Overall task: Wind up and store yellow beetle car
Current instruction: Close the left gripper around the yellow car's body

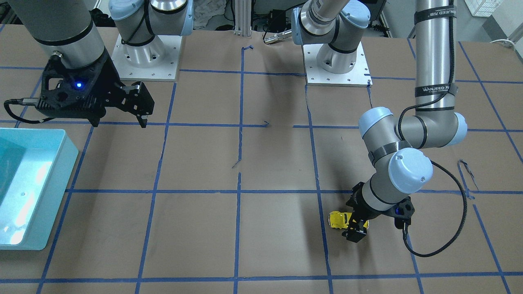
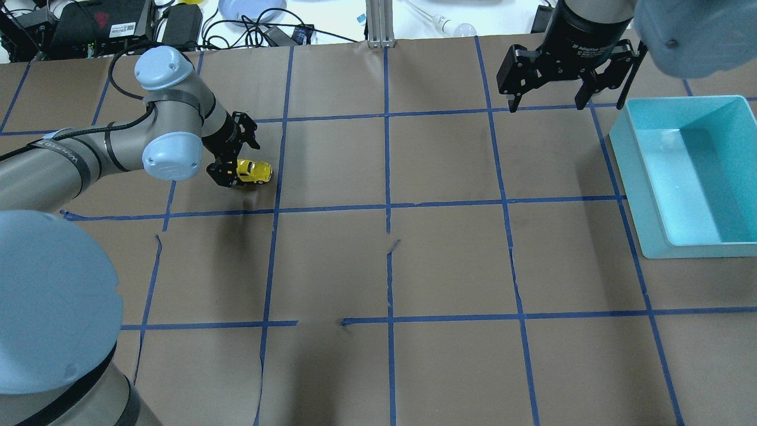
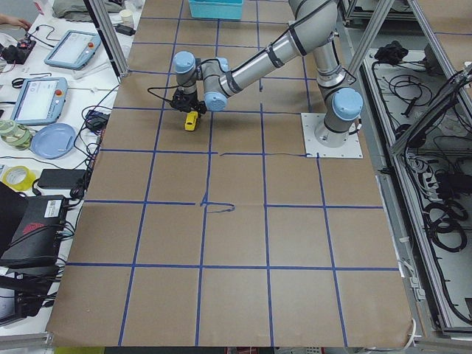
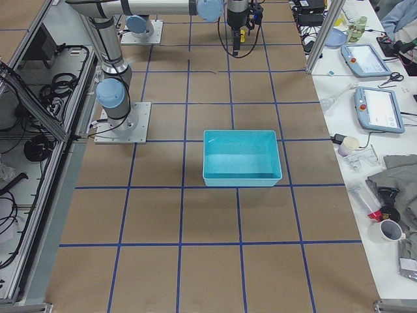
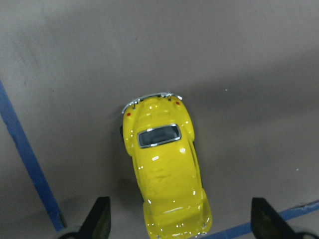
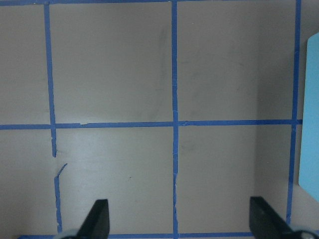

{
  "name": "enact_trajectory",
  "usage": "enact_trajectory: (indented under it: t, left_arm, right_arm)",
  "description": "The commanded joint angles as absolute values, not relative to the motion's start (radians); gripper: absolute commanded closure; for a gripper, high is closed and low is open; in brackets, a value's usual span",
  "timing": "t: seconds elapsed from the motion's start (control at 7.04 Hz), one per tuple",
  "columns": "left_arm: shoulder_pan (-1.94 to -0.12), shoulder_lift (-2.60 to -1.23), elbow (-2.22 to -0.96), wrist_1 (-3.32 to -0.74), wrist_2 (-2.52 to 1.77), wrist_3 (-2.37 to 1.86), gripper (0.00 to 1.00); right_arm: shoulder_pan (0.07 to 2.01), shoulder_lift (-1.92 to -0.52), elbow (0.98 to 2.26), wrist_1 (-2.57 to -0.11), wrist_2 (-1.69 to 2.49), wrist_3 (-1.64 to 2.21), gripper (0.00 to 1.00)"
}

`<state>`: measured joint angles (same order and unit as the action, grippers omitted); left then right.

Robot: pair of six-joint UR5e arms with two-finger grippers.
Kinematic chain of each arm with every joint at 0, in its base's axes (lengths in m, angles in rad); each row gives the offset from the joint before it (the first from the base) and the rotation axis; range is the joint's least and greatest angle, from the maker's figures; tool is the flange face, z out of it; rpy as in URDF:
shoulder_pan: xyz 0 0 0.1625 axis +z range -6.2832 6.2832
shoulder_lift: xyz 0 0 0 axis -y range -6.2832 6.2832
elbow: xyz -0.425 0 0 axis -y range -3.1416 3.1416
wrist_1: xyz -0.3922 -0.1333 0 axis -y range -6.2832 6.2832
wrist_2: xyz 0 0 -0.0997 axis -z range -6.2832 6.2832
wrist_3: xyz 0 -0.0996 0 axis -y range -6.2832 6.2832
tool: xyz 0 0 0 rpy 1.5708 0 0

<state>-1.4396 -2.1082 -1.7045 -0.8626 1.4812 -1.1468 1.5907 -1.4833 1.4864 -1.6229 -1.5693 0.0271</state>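
The yellow beetle car (image 2: 255, 171) stands on the brown table paper at the far left; it also shows in the front view (image 1: 338, 219) and the left side view (image 3: 190, 122). My left gripper (image 2: 227, 173) is down at the car, open. In the left wrist view the car (image 5: 162, 169) lies between the two fingertips (image 5: 99, 221), which stand wide apart at either side of its near end without touching it. My right gripper (image 2: 565, 97) is open and empty, held above the table at the far right, beside the teal bin (image 2: 641, 195).
The teal bin (image 1: 61, 192) is open-topped, looks empty, and sits at the table's right end; its edge shows in the right wrist view (image 6: 311, 114). Blue tape lines grid the brown paper. Cables, tablets and clutter lie beyond the far edge.
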Motion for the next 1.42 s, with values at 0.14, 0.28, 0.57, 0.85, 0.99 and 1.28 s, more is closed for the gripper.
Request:
enact_trajectory:
  t: [0.14, 0.28, 0.57, 0.85, 0.99, 1.28]
  left_arm:
    - [-1.416, -2.117, -1.703, -0.856, 1.479, -1.176, 0.00]
    - [-1.414, -2.117, -1.704, -0.839, 1.477, -1.199, 0.00]
    - [-1.414, -2.118, -1.707, -0.831, 1.479, -1.200, 0.04]
    - [-1.414, -2.123, -1.710, -0.831, 1.477, -1.198, 0.19]
    - [-1.414, -2.125, -1.709, -0.831, 1.476, -1.197, 0.45]
    - [-1.414, -2.123, -1.704, -0.834, 1.476, -1.183, 0.96]
  right_arm:
    - [1.591, -1.483, 1.486, -1.623, -1.569, 0.028, 0.00]
    - [1.589, -1.483, 1.486, -1.623, -1.569, 0.026, 0.00]
    - [1.589, -1.483, 1.486, -1.623, -1.569, 0.028, 0.00]
    - [1.591, -1.483, 1.486, -1.623, -1.569, 0.028, 0.00]
    - [1.591, -1.483, 1.486, -1.623, -1.569, 0.028, 0.00]
    - [1.589, -1.483, 1.486, -1.623, -1.569, 0.028, 0.00]
